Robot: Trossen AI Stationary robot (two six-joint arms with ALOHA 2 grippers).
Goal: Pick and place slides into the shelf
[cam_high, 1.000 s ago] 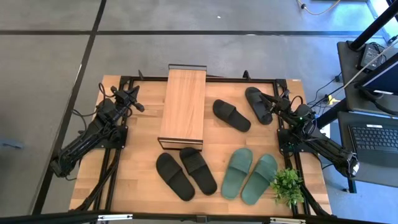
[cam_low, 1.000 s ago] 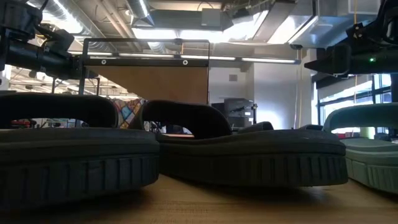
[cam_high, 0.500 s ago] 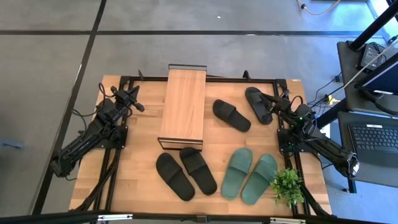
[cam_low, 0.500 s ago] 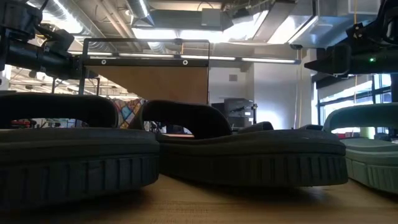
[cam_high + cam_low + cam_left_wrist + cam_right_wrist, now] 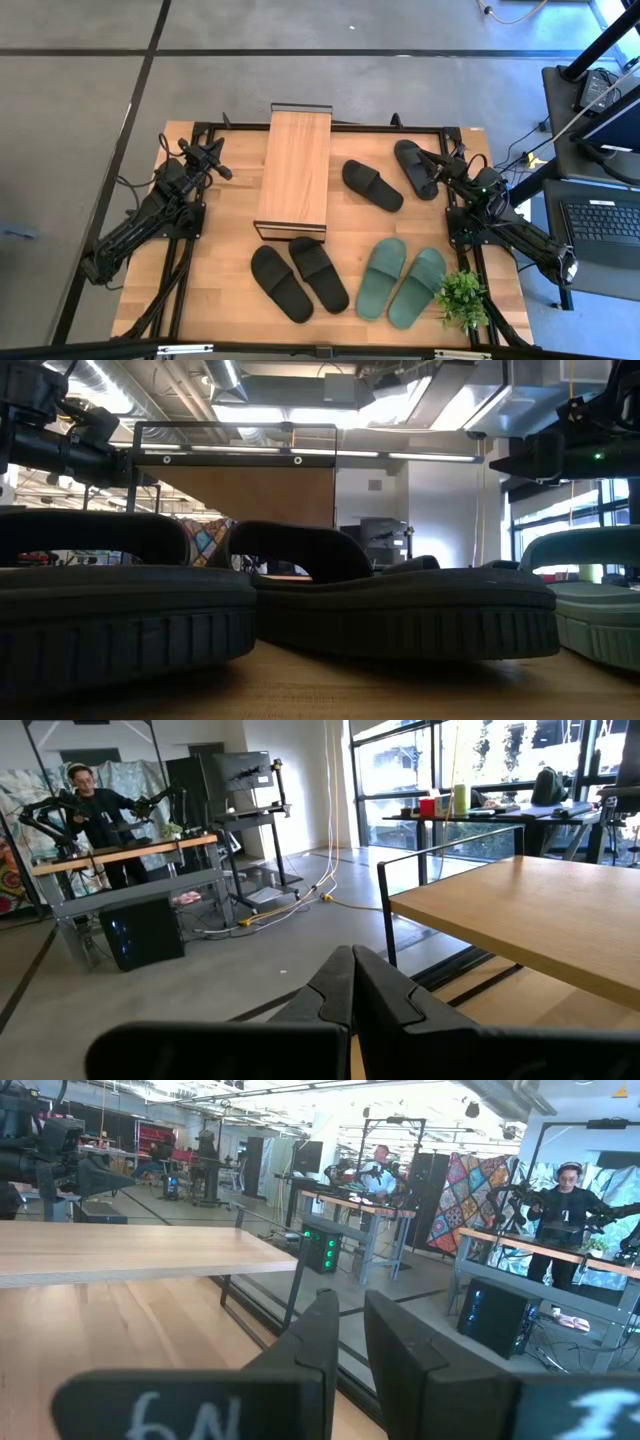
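Observation:
The shelf (image 5: 292, 170), a low rack with a light wood top, stands on the table's far middle; it also shows as the shelf (image 5: 520, 920) and the shelf (image 5: 130, 1250). Two black slides (image 5: 298, 278) lie flat near the front, with a green pair (image 5: 400, 282) to their right. One black slide (image 5: 372, 185) and another black slide (image 5: 415, 168) lie right of the shelf. My left gripper (image 5: 226, 172) hovers shut, left of the shelf. My right gripper (image 5: 428, 156) hovers part open above the far-right black slide. Both hold nothing.
A small potted plant (image 5: 462, 297) stands at the table's near right corner. A desk with a laptop (image 5: 603, 222) stands beyond the right edge. In the low view the black slides (image 5: 400, 610) fill the foreground. People stand at benches in the room behind.

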